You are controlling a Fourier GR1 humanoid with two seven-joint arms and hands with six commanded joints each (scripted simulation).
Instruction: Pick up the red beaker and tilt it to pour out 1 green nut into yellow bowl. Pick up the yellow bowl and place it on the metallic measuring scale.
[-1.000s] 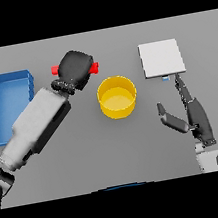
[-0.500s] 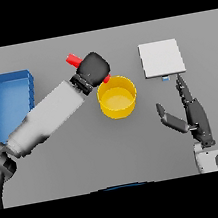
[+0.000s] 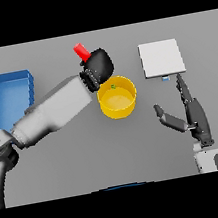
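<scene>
Over bowl (image 3: pixel 117 97) | left hand (image 3: pixel 98 66) grips beaker (image 3: pixel 81 51) tilted | nut (image 3: pixel 112 86) in bowl | scale (image 3: pixel 161 58) step left | right hand (image 3: pixel 192 111) open, idle

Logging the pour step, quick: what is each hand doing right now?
Left hand: shut on the red beaker, held above the yellow bowl's rim.
Right hand: open, holding nothing, idle near the metallic scale.

Red beaker (image 3: pixel 81 51) above yellow bowl (image 3: pixel 118 99)
</scene>
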